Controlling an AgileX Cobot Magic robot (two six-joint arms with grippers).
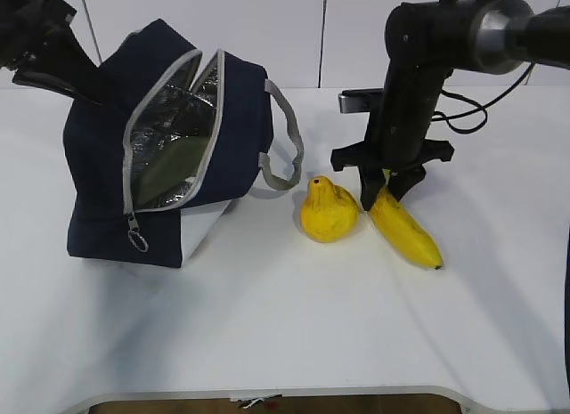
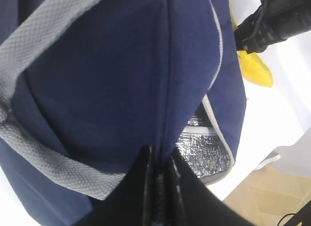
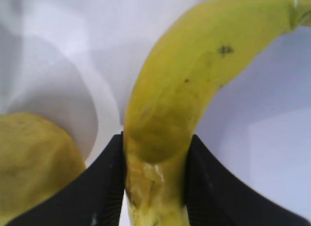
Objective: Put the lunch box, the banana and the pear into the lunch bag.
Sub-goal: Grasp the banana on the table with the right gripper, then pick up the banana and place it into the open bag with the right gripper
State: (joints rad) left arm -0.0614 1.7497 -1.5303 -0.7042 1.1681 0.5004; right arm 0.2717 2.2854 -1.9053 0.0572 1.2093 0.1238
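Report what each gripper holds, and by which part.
The right gripper grips the banana around its middle, a finger on each side. The left gripper pinches the lunch bag by a fold of its blue fabric.

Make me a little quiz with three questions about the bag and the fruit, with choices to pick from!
1. Where is the pear?
A. Inside the lunch bag
B. On the table, between the bag and the banana
C. In the left gripper

2. How many yellow fruits lie on the table?
A. One
B. Two
C. Four

3. What is the right gripper doing?
A. Its fingers are closed on the banana
B. Hanging open high above the table
C. Pinching the bag's handle

Answers: 1 B, the pear sits on the white table beside the banana. 2 B, one pear and one banana. 3 A, the right wrist view shows black fingers pressing both sides of the banana.
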